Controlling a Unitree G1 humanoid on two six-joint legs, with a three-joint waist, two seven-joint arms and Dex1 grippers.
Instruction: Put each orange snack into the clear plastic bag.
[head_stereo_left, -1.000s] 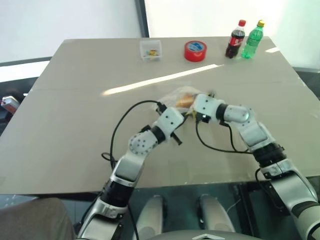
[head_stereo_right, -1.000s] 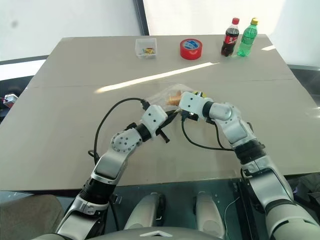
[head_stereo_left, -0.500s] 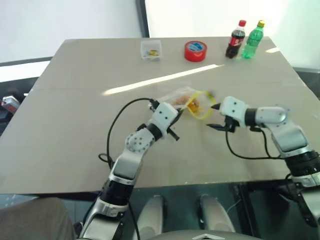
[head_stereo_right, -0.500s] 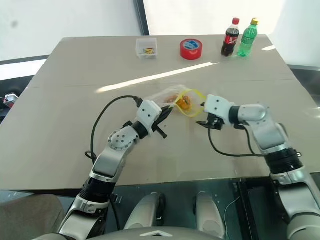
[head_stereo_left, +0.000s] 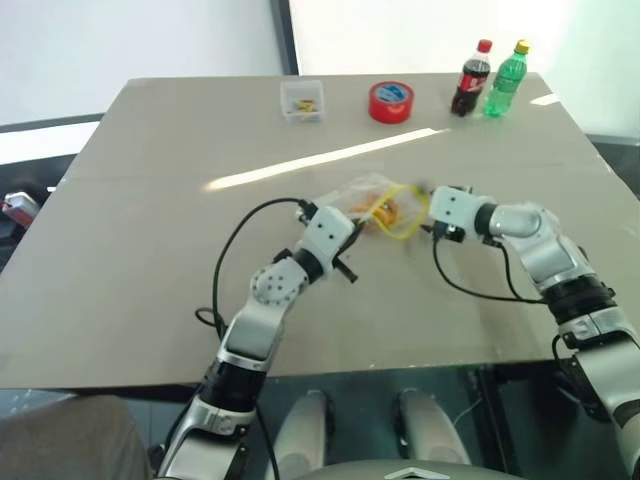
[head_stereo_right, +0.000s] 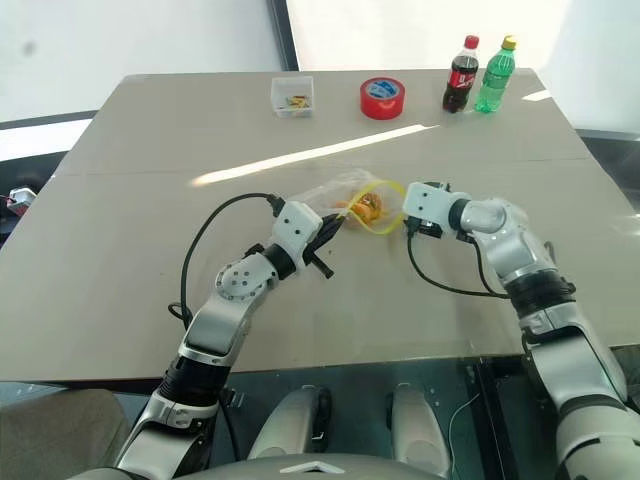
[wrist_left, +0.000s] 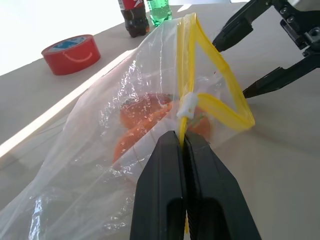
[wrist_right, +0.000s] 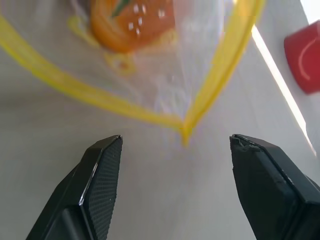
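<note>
The orange snacks (wrist_left: 145, 117) sit inside the clear plastic bag (wrist_left: 105, 150), which lies near the middle of the table (head_stereo_left: 150, 200), mouth towards the right. They look soft and light, bun-like with pale specks on a rounded top, so a hard squeeze would likely dent them. The bag is thin, crinkly film, limp and probably slippery; its stiffer yellow zip strip (wrist_left: 212, 102) looks the best place to take hold. The left gripper (wrist_left: 182, 142) has its fingers pressed together, pinching that strip and holding the mouth up in a loop. The right gripper (wrist_right: 175, 165) hangs just beside the mouth, fingers spread and empty. At the far edge stand a glossy red tape roll (head_stereo_left: 390, 101), a small clear box (head_stereo_left: 302, 100) and two bottles (head_stereo_left: 488, 80).
</note>
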